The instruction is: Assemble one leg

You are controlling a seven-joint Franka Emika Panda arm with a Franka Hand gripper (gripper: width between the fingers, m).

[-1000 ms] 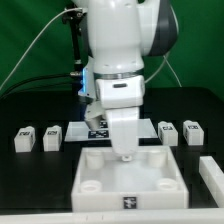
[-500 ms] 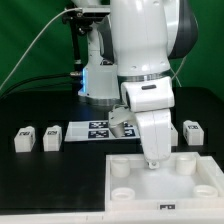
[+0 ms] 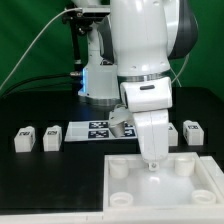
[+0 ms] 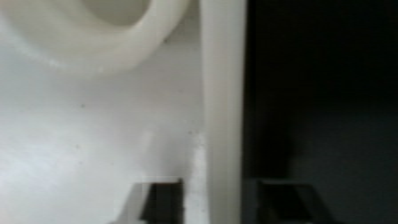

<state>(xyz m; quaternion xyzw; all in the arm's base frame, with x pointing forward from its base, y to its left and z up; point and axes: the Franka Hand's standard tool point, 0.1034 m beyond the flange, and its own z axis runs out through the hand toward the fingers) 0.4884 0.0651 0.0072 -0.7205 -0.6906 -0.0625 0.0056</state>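
While the arm leans over the black surface (image 3: 40,170) in the exterior view, its tool (image 3: 152,162) is down on the tabletop (image 3: 125,190), at its back wall. One leg (image 3: 24,139) and a second leg (image 3: 50,137) stand at the exterior view's left, and two more legs (image 3: 192,132) at its right, all away from the tool. Wrist view: the fingers (image 4: 160,200) are open on both sides of that wall, so it's not clamped on the tabletop (image 4: 89,130).

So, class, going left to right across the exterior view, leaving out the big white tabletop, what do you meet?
Small white plastic blocky leg with tag → second such leg → flat white marker board → robot arm's end effector → third tagged leg → fourth tagged leg.
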